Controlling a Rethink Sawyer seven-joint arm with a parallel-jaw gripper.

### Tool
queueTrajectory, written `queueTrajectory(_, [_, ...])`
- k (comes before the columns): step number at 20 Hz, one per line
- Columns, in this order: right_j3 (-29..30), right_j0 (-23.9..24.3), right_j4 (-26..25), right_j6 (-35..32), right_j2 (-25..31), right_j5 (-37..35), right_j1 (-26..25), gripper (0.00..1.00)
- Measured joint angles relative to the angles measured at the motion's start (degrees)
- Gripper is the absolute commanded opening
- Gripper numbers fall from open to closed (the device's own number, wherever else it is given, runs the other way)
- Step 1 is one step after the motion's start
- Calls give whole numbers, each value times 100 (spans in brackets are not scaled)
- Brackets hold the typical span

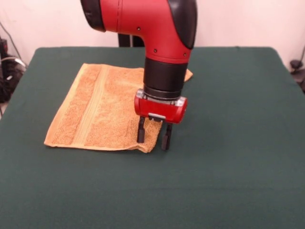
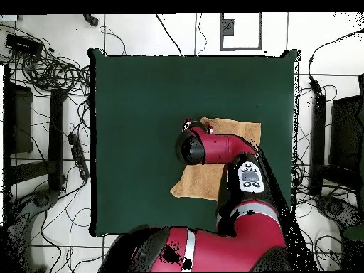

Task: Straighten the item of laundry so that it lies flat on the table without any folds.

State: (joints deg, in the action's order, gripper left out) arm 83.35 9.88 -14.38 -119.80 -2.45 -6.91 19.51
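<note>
The orange-tan towel (image 1: 100, 109) lies on the dark green table (image 1: 238, 124), left of centre in the front view, with a woven band running along its left part. Its right edge looks thick, as if doubled over, and a corner sticks out behind the arm. My gripper (image 1: 153, 135) points down at a slant at the towel's near right corner. It is open, with one finger (image 1: 141, 131) over the cloth and the other just off its edge. In the overhead view the arm (image 2: 213, 148) covers the middle of the towel (image 2: 195, 183) and hides the gripper.
Wide green table surface (image 2: 142, 106) stretches on all sides of the towel. Cables and dark equipment (image 2: 50, 85) lie on the floor around the table. Black gear (image 1: 5, 71) stands past the table's left edge in the front view.
</note>
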Motion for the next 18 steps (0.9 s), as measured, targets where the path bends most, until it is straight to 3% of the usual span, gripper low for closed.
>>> queueTrajectory(6, [112,-123,-1,0,-183,0,163,100])
queueTrajectory(12, [554,-172,-1,0,-387,-206,933,100])
queueTrajectory(13, [675,-172,-2,0,-481,-401,1251,100])
queueTrajectory(18, [789,-116,-4,0,-621,-968,1923,100])
